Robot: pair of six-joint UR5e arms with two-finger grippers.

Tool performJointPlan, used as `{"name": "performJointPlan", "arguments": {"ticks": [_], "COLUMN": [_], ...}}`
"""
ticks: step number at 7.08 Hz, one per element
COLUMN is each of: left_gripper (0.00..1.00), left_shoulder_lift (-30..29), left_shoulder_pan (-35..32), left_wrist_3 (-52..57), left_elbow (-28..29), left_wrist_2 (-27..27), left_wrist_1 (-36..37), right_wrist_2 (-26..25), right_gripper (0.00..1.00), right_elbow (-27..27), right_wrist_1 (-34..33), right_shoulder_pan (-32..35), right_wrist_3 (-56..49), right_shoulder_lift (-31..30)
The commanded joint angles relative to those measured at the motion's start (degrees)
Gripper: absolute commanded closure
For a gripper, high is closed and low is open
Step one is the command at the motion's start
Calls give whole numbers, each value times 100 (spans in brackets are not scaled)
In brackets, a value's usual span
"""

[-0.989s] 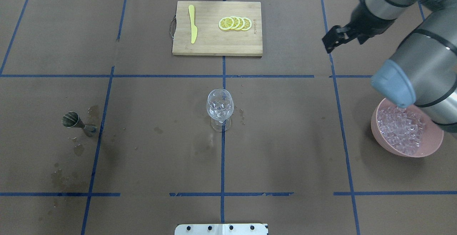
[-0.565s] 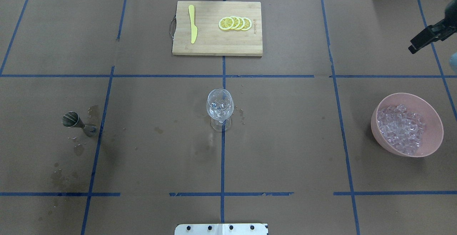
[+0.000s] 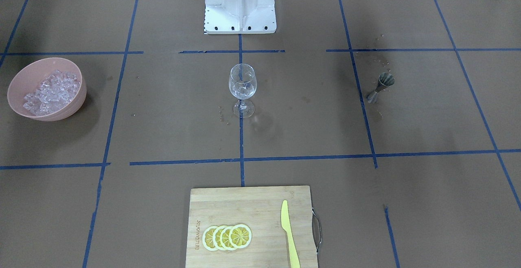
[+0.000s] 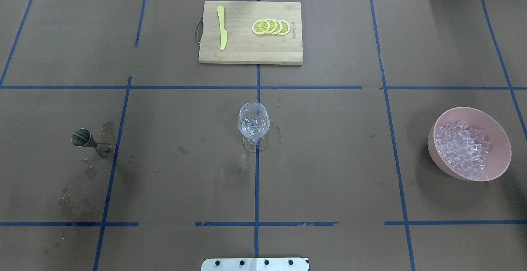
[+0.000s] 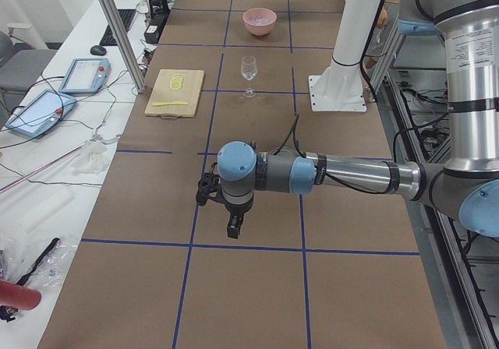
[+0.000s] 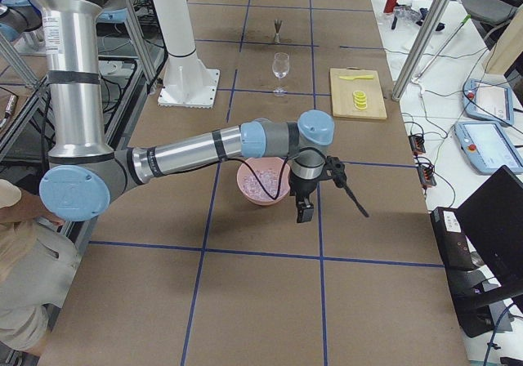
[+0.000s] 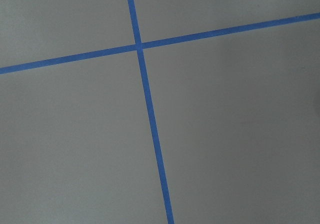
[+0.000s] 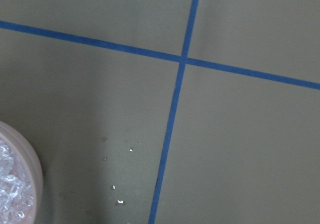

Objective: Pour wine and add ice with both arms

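Note:
The ice (image 4: pixel 463 147) is heaped in a pink bowl (image 4: pixel 500 139) at the table's right; it also shows in the front view (image 3: pixel 51 91) and the right wrist view (image 8: pixel 10 194). A clear wine glass (image 4: pixel 254 124) stands upright at the centre. A metal jigger (image 4: pixel 88 141) stands at the left. Neither arm shows in the overhead or front view. My right gripper (image 6: pixel 304 212) hangs over the table beside the bowl (image 6: pixel 249 193), on its outer side. My left gripper (image 5: pixel 232 228) hangs over bare table far from the glass (image 5: pixel 248 68). I cannot tell if either is open.
A wooden cutting board (image 4: pixel 247 52) at the back centre carries lemon slices (image 4: pixel 271 27) and a yellow knife (image 4: pixel 222 28). The white stand base (image 4: pixel 255 264) sits at the near edge. Wet stains (image 4: pixel 74 205) mark the paper near the jigger.
The right arm, which reached over the bowl a second ago, has swung out to the right and left the overhead view. The glass, bowl and jigger have not moved.

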Motion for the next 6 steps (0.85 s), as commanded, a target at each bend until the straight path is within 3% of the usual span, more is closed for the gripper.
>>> {"name": "performJointPlan", "arguments": {"ticks": [1, 4, 6], "left_gripper": [0, 0, 0], "left_shoulder_lift": [-7, -33, -34], "left_shoulder_pan": [2, 2, 2], "left_wrist_3": [0, 0, 0], "left_elbow": [-3, -3, -3], "left_wrist_2": [2, 2, 2], "left_wrist_1": [-7, -7, -7], "right_wrist_2": [18, 229, 614], "right_gripper": [0, 0, 0], "right_elbow": [-114, -184, -717], "right_wrist_1": [-6, 29, 834], "right_shoulder_pan": [233, 506, 576], "right_wrist_3": [-297, -615, -598], "right_shoulder_lift": [-185, -361, -476]}}
